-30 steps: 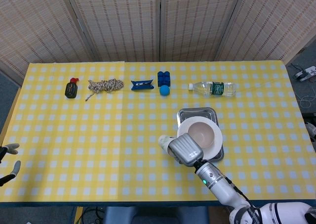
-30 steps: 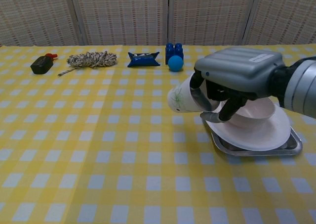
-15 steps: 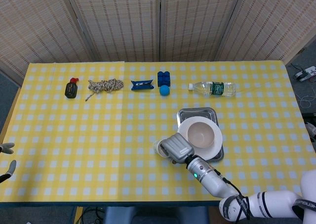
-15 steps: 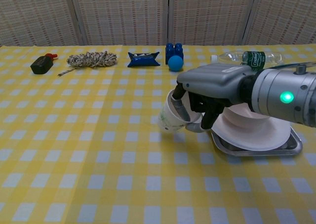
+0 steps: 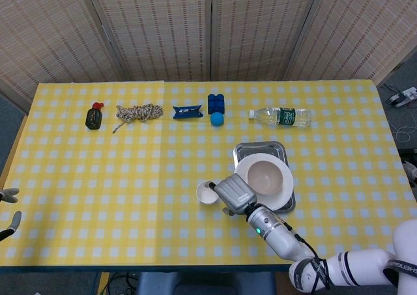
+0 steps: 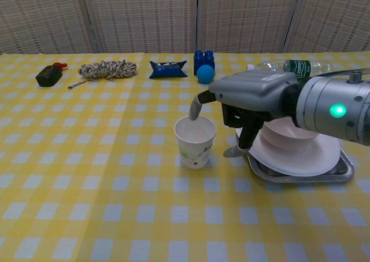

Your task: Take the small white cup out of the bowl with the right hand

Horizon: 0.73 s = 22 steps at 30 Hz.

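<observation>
The small white paper cup stands upright on the yellow checked cloth, just left of the bowl. The pale bowl sits on a white plate in a metal tray. My right hand hovers between cup and bowl with its fingers spread; one fingertip reaches over the cup's rim, and I cannot tell if it touches. Nothing is in its grasp. My left hand shows only at the far left edge, fingers apart and empty.
Along the back lie a water bottle, a blue ball, blue blocks, a blue packet, a rope bundle and a black bottle with a red cap.
My right hand carried the tilted cup down and left, set it upright on the cloth and let go. The left hand barely moved.
</observation>
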### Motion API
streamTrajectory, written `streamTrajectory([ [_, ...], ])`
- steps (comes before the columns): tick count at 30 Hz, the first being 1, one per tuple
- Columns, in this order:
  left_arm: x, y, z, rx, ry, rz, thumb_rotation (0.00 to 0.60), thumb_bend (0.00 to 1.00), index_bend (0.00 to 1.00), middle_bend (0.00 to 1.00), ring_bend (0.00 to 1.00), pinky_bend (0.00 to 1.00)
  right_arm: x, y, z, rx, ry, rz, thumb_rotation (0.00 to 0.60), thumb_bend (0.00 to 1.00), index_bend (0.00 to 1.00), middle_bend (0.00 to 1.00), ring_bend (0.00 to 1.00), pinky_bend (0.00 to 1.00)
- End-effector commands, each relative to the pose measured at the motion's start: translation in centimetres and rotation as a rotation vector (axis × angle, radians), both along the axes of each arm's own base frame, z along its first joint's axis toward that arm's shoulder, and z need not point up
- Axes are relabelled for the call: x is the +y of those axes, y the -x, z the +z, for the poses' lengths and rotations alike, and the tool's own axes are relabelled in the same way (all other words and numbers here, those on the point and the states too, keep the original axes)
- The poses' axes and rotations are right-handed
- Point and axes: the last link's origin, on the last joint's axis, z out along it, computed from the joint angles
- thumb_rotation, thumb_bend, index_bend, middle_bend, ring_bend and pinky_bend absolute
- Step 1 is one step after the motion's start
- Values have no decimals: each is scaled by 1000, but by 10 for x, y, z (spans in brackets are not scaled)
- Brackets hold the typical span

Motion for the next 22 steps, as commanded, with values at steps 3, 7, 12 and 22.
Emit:
streamTrajectory([
  [3,1,2,-1,2,8,6,600,397,383,445,323,507,19,19,49,56,156,16,600,120,202,766,908,1000],
  [7,1,1,-4,27,12,3,600,397,383,445,324,507,31,56,86,118,355,2,600,119,324,644,766,996],
  [12,1,-6,-10,41,10,-33,600,397,384,445,325,507,50,107,118,124,493,-94,600,119,395,572,660,897],
  [22,2,-10,-29,85,41,-74,600,397,390,455,329,507,96,186,153,18,601,-265,600,127,398,532,600,748],
])
